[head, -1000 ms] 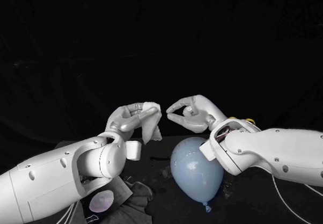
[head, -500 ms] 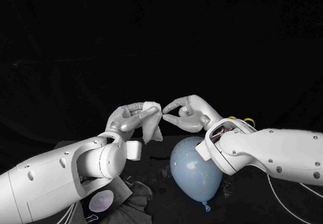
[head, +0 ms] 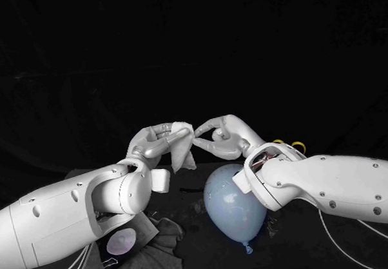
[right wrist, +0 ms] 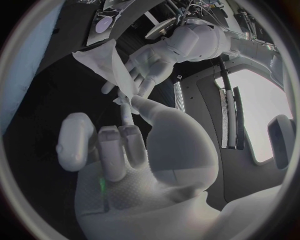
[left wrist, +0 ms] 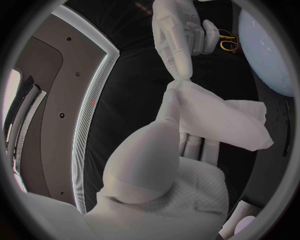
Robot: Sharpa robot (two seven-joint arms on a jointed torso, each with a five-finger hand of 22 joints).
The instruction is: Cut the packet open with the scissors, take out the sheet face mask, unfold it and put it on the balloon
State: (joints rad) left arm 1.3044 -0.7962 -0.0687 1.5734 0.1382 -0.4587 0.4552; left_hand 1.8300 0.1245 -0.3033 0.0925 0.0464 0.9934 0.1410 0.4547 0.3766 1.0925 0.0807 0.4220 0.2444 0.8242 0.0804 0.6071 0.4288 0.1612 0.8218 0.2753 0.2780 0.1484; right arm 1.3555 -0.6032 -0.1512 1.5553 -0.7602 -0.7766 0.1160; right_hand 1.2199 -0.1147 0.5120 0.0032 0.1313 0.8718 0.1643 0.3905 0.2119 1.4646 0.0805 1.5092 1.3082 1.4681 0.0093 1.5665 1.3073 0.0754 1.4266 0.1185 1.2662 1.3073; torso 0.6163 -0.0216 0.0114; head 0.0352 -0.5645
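White and folded, the sheet face mask (head: 185, 153) is out of its packet and up in the air between my two hands, above the desk (head: 309, 252). My left hand (head: 156, 142) grips it along the upper edge between thumb and nearly straight fingers, and the rest hangs down from the fingertips. My right hand (head: 221, 138) faces it with thumb and a finger pinched together on the mask's top corner, its other fingers curled loosely. Below them the pale blue balloon (head: 237, 208) lies on the desk, knot towards me, partly behind my right forearm. The packet (head: 120, 244) rests on a grey cloth (head: 152, 262) under my left arm; I cannot tell whether anything is in it. The yellow-handled scissors (left wrist: 228, 42) lie beyond the balloon, near my right wrist.
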